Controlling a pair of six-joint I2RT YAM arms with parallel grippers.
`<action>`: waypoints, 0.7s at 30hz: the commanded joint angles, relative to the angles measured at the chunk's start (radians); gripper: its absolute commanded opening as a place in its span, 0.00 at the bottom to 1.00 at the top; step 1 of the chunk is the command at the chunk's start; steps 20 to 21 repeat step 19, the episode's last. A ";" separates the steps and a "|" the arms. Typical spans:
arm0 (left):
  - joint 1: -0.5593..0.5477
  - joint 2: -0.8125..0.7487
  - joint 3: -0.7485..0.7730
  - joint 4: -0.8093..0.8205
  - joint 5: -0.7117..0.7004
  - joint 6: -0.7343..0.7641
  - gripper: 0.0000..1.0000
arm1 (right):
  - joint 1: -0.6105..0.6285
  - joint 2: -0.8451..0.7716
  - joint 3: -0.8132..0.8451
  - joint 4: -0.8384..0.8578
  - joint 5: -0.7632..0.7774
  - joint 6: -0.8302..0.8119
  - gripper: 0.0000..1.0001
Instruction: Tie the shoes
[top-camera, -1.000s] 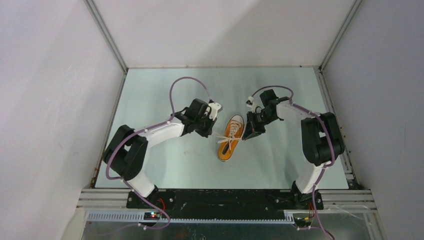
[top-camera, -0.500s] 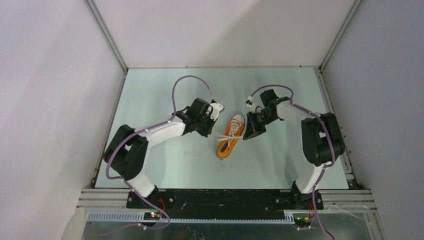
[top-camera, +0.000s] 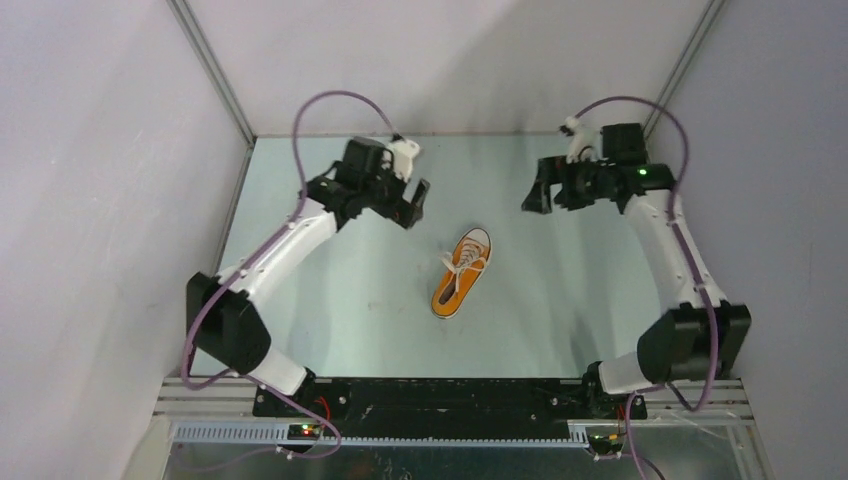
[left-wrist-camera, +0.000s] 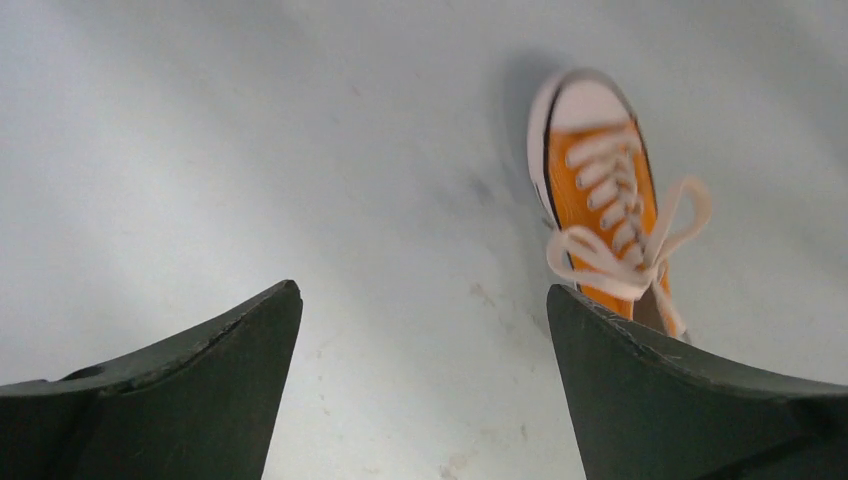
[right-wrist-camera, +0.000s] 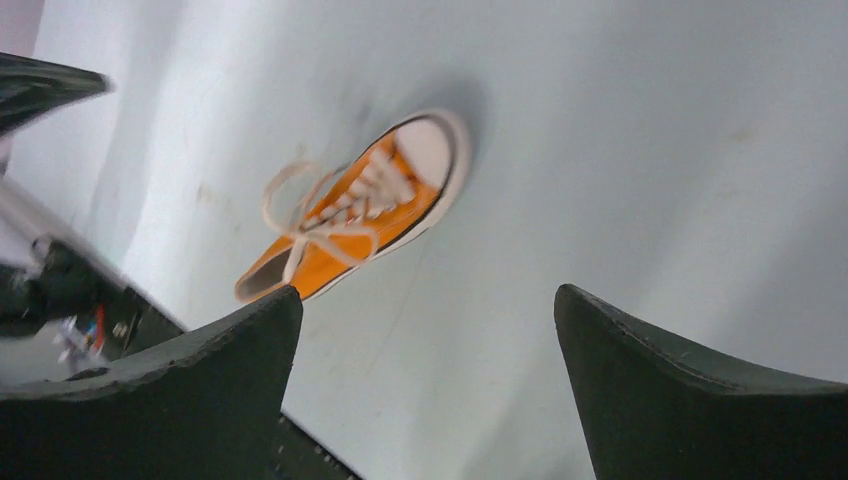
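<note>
A small orange sneaker (top-camera: 461, 274) with a white toe cap lies in the middle of the table, toe toward the back. Its white laces (top-camera: 466, 264) form a bow with loops across the top (left-wrist-camera: 640, 262) (right-wrist-camera: 300, 235). My left gripper (top-camera: 413, 205) hangs raised to the shoe's back left, open and empty (left-wrist-camera: 423, 300). My right gripper (top-camera: 536, 196) hangs raised to the shoe's back right, also open with nothing between its fingers (right-wrist-camera: 428, 300). Neither gripper touches the shoe or the laces.
The pale green table (top-camera: 330, 300) is enclosed by white walls with metal corner rails (top-camera: 212, 75). A black base rail (top-camera: 450, 395) runs along the near edge, also glimpsed at the lower left of the right wrist view (right-wrist-camera: 130, 330).
Both grippers were shut on the lace ends beside the shoe. They have let go, opened wide, and lifted up and away toward the back corners. The laces now rest in a bow.
</note>
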 joint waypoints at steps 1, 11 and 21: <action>0.062 -0.109 0.125 -0.032 -0.065 -0.140 1.00 | -0.059 -0.111 0.074 0.014 0.138 0.050 0.99; 0.070 -0.190 0.031 -0.094 -0.056 -0.206 1.00 | -0.066 -0.283 0.040 0.073 0.498 0.142 1.00; 0.080 -0.258 -0.037 -0.114 -0.098 -0.180 1.00 | -0.074 -0.344 -0.019 0.065 0.517 0.122 1.00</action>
